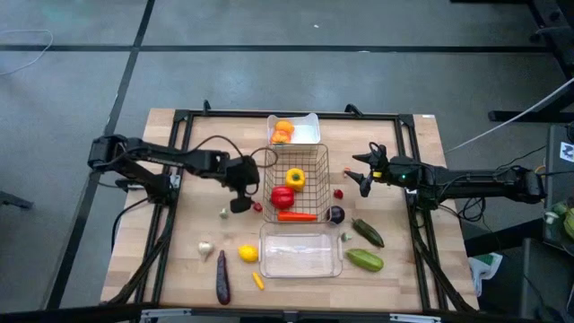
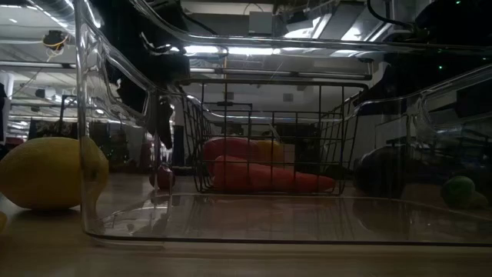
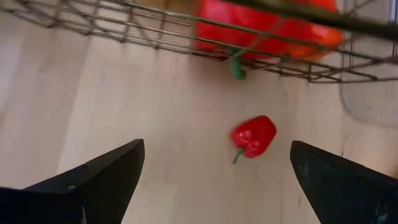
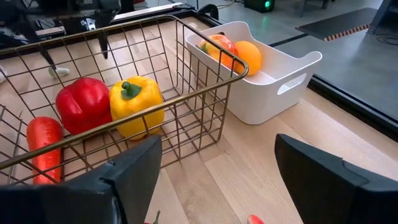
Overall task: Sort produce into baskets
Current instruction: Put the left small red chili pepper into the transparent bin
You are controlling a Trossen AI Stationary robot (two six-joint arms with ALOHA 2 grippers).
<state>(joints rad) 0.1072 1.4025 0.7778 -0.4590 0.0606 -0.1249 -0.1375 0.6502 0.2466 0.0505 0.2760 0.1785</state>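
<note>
High view, items listed left to right across the wooden tabletop [image 1: 179, 242].

- Left claw [image 1: 244, 193]: fingers spread wide, empty, hovering just left of the wire basket. Its wrist view shows a small red pepper [image 3: 253, 136] lying on the wood between the fingers, untouched.
- Garlic [image 1: 206, 248], purple eggplant [image 1: 222, 277], lemon [image 1: 248, 254] and a small yellow piece [image 1: 258, 281]: loose along the front left.
- Wire basket [image 1: 318, 179], centre: holds a red pepper [image 1: 282, 197], yellow pepper [image 1: 295, 178] and carrot [image 1: 297, 216].
- White tray [image 1: 309, 130], touching the basket's far side: holds orange fruit [image 1: 283, 131].
- Clear plastic tray [image 1: 300, 254], in front of the basket: nothing visible inside.
- Round dark eggplant [image 1: 335, 214]: just right of the basket's front corner.
- Two green cucumbers [image 1: 368, 232] [image 1: 364, 260]: front right, apart from each other.
- Right claw [image 1: 364, 173]: fingers parted, gripping nothing, raised just right of the basket.
</note>
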